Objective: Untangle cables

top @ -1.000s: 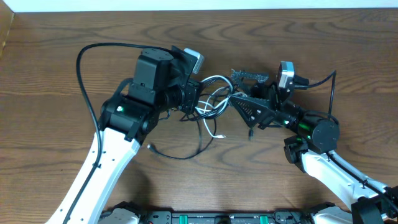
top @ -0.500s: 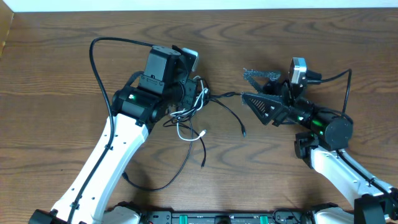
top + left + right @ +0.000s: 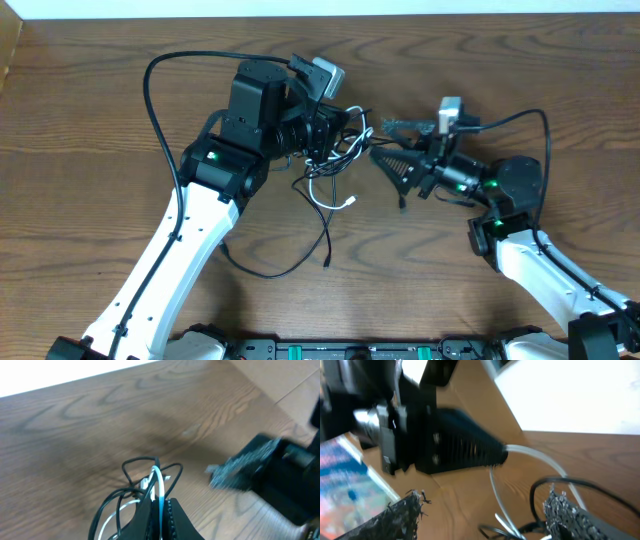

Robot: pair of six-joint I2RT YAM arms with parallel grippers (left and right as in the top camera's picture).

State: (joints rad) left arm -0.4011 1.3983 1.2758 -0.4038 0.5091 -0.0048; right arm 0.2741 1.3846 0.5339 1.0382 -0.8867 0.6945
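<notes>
Your left fingers [image 3: 177,520] pinch the cables [image 3: 338,150] tight; your right fingers [image 3: 567,515] gape just beside. Close them on one only.

The left arm [image 3: 190,230] and the right arm [image 3: 535,265] each have a long white lower link, with blocky black joint housings above it that carry a small green light [image 3: 211,155]. A thick black wire [image 3: 150,90] runs along the left one, and a small grey camera [image 3: 322,77] sits at each wrist. The right gripper [image 3: 485,505] has wedge-shaped fingers faced with rough, dark grey pads [image 3: 402,520].
</notes>
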